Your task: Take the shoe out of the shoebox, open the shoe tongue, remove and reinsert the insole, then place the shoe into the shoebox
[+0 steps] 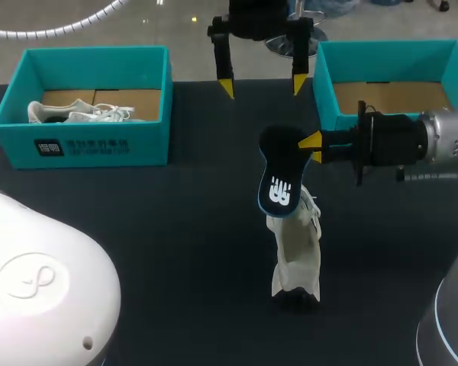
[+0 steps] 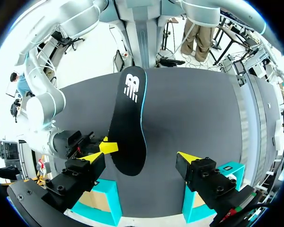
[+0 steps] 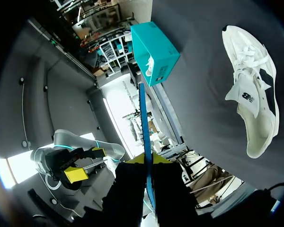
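Pinching insole (image 2: pixel 128 132) edge-on, right end effector (image 3: pixel 147 160); broadside from left wrist.

Head camera looks down from behind over the counter (image 1: pixel 175 267); both wrist cameras share the insole (image 2: pixel 128 132), close.

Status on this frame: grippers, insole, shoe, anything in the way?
Right gripper shut on insole, held up over shoe. Left gripper open, empty. Shoe lying on table. Nothing seen between insole and shoe.
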Robot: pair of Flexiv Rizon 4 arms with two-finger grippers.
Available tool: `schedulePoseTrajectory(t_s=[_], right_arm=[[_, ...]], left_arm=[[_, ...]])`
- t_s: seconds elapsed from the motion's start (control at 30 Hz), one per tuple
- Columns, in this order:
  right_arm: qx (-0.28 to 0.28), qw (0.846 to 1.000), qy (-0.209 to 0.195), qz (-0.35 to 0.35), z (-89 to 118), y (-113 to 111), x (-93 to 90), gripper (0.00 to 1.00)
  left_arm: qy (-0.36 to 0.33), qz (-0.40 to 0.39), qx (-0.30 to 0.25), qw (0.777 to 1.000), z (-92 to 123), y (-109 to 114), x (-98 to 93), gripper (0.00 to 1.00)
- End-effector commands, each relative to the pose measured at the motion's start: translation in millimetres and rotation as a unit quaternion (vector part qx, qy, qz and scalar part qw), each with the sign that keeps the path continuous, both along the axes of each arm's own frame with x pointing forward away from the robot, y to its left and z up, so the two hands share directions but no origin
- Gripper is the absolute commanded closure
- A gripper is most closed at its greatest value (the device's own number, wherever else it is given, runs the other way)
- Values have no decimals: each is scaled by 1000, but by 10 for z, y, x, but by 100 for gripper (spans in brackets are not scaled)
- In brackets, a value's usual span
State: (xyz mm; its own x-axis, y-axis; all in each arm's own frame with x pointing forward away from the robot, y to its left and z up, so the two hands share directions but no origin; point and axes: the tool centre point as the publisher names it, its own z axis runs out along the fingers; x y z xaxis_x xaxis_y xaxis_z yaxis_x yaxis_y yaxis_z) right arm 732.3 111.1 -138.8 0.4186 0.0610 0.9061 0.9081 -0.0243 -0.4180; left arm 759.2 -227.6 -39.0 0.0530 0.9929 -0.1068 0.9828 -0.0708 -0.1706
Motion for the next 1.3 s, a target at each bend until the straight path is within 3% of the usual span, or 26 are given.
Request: schedulePoseTrajectory(t_s=[0.03,0.37,0.63,0.9,1.3], right_arm=[[0,1000,0,0,-4,13,7,100],[0,1000,0,0,-4,13,7,100],[0,1000,0,0,-4,13,7,100],[0,1000,0,0,-4,13,7,100],[0,1000,0,0,-4,13,7,100]], left_arm=[[24,20,-68,997,11,167,8,0],[24,55,-240,969,-280,843,-189,0],[38,117,-300,946,-545,1278,-184,0],[79,124,-357,922,-686,1505,-56,0],[87,116,-405,903,-753,1391,-24,0]])
